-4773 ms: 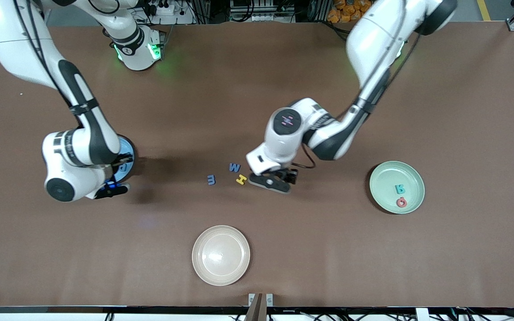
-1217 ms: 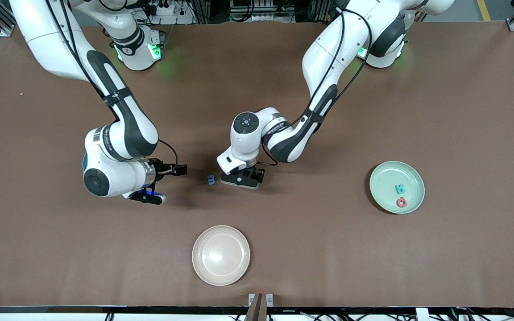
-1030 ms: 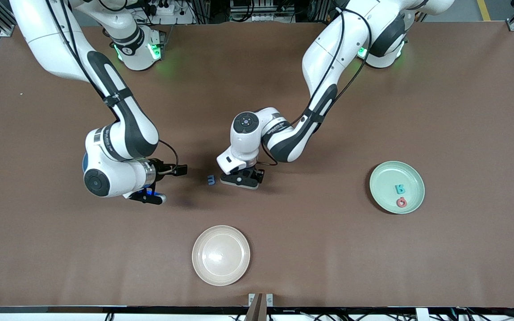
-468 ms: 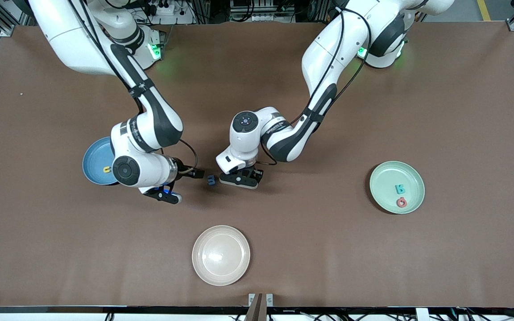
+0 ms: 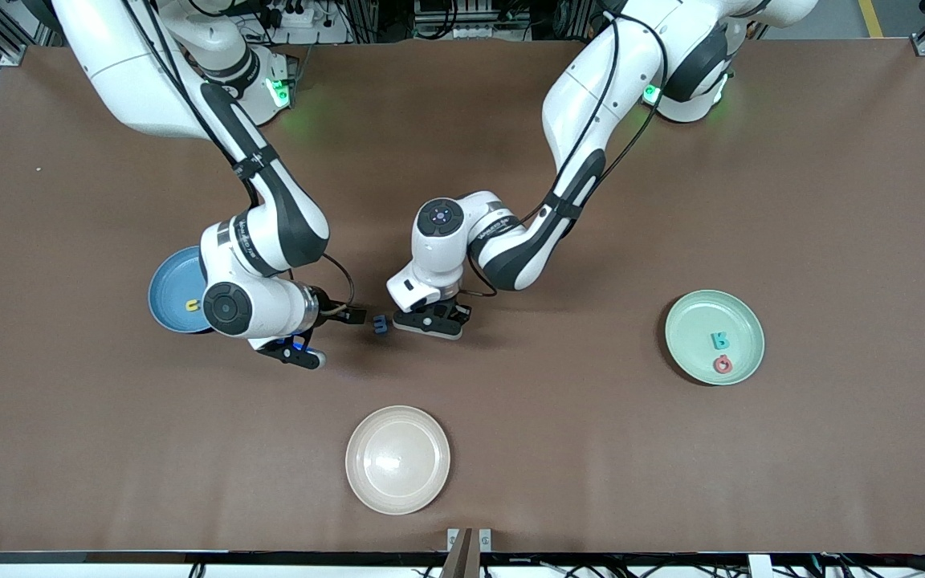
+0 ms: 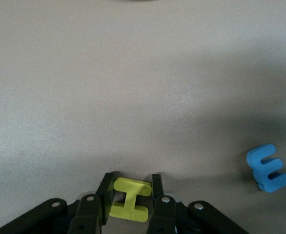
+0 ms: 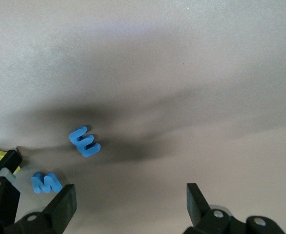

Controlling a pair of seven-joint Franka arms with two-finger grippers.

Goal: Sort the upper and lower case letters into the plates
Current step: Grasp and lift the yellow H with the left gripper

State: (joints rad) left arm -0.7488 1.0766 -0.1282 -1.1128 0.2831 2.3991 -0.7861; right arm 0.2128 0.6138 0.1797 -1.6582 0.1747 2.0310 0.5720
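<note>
because the left gripper (image 6: 129,195) sits low at mid-table with its fingers pinched on the small yellow h (image 6: 130,199) by its edges, the letter could twist or slip out on the lift, and it may nudge the blue m (image 7: 46,182) lying just beside it. the right gripper (image 7: 131,204) hovers with its jaws spread wide and empty by the blue lowercase m (image 5: 381,324), so the two hands work close enough to bump. wrongly sorted, the h could join the letter in the sky blue plate (image 5: 165,281) instead of the mint green plate (image 5: 691,317).
</note>
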